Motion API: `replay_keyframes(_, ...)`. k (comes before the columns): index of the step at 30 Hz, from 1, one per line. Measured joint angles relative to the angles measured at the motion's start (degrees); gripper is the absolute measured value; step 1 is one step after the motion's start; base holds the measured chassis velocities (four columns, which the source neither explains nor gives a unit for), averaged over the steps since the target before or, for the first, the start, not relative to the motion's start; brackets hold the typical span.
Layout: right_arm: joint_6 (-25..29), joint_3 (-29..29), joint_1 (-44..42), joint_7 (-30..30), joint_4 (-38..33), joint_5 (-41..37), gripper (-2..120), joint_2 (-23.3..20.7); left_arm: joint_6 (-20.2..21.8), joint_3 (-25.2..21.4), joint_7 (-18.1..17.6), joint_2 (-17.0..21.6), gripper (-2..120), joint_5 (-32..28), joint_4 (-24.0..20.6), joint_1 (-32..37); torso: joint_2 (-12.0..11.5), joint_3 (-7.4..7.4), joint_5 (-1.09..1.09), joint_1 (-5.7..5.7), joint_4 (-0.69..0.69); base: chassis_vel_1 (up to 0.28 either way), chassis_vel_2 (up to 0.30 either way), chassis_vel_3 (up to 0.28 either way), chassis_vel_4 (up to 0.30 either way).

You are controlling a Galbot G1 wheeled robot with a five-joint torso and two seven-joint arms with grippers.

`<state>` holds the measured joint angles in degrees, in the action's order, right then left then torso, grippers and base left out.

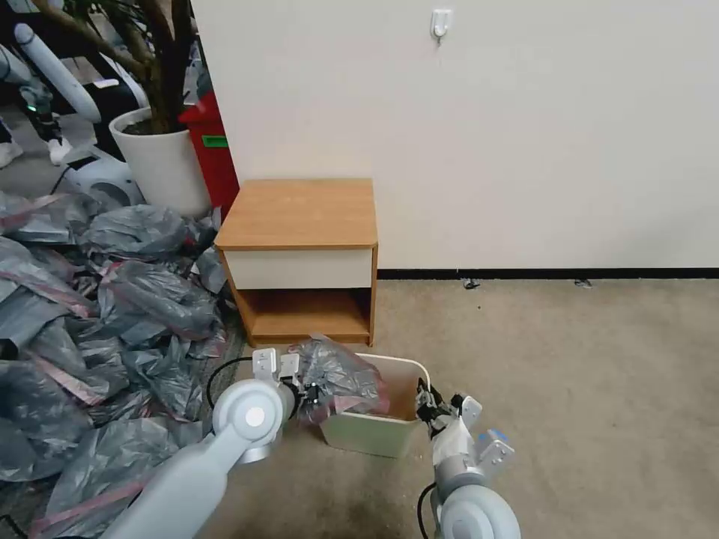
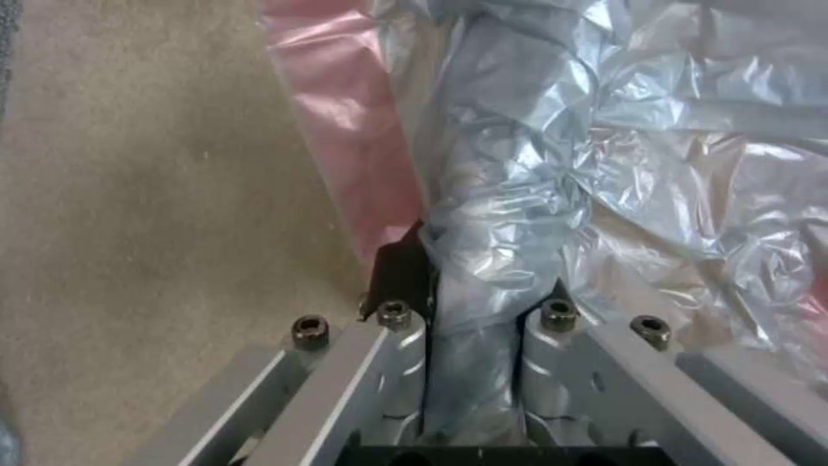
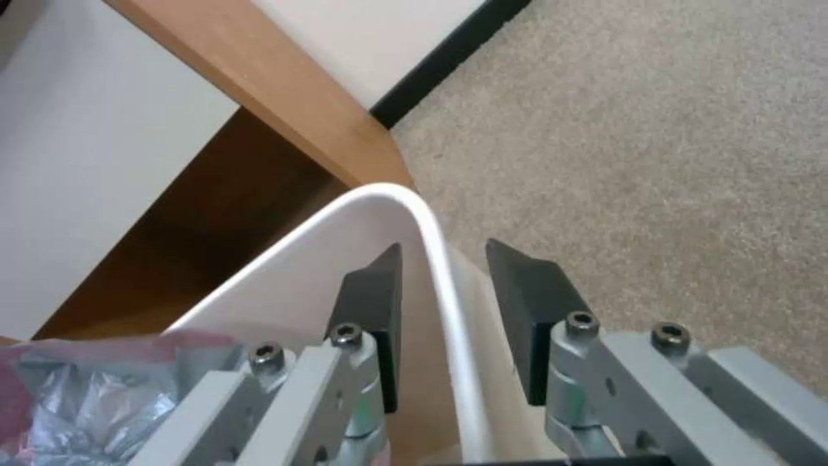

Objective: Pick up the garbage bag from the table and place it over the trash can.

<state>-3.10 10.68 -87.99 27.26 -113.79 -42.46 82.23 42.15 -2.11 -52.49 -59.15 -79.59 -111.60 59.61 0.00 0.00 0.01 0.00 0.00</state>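
At the near-left corner of the trash can [image 1: 378, 433], the left gripper [image 2: 473, 304] is pinching a gathered fold of the garbage bag [image 1: 338, 378], plastic bunched between its pads. The bag sits crumpled over the can's left half, pink-red band [image 2: 345, 123] hanging outside the wall; the right half of the opening is uncovered. On the right side, the right gripper [image 3: 444, 304] is spread, one pad inside and one outside the rim [image 3: 431, 226], not clamped. The table [image 1: 299, 213] stands just beyond the can, top bare. Risk, as I judge it: thin film could slip or tear under a pull, or the light can could tip or slide, since the right gripper does not hold it. Unclear: whether the bag's mouth is open, and how far it reaches into the can.
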Motion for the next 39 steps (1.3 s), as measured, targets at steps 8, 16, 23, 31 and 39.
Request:
replay_keyframes(8, -0.1, -0.1, -0.6, -0.1, -4.6, 0.2, 30, -1.0, 0.0, -1.4, 6.1, 0.8, 10, 5.6, -1.0, 1.0, 0.0, 0.00, -0.02, 0.00, -0.01, 0.000, 0.000, 0.000, 0.000)
replay_keyframes(16, -3.1, -2.3, -1.7, -3.6, -12.8, -2.6, 50, -5.1, -2.7, -6.0, 19.4, 3.0, 10, 16.2, -2.7, 5.7, 0.0, 0.00, -0.01, 0.00, 0.00, 0.000, 0.000, 0.000, 0.000)
replay_keyframes(23, -10.7, -5.6, 0.9, -9.0, -16.2, -11.4, 73, -14.1, -6.9, -11.1, 28.5, 4.9, 10, 22.4, -5.0, 10.7, 0.0, 0.00, -0.01, 0.00, 0.00, 0.000, 0.000, 0.000, 0.000)
replay_keyframes(31, -14.4, -11.3, 10.3, -9.8, -13.2, -11.5, 97, -23.8, -10.1, -16.3, 35.4, 6.5, 10, 27.3, -8.4, 16.8, 0.0, 0.00, 0.00, 0.00, 0.00, 0.000, 0.000, 0.000, 0.000)
replay_keyframes(39, -13.7, -16.6, 17.9, -7.3, -10.9, -12.8, 100, -25.2, -10.5, -19.0, 36.9, 6.8, 10, 29.6, -10.6, 20.9, 0.0, 0.00, -0.01, 0.00, 0.00, 0.000, 0.000, 0.000, 0.000)
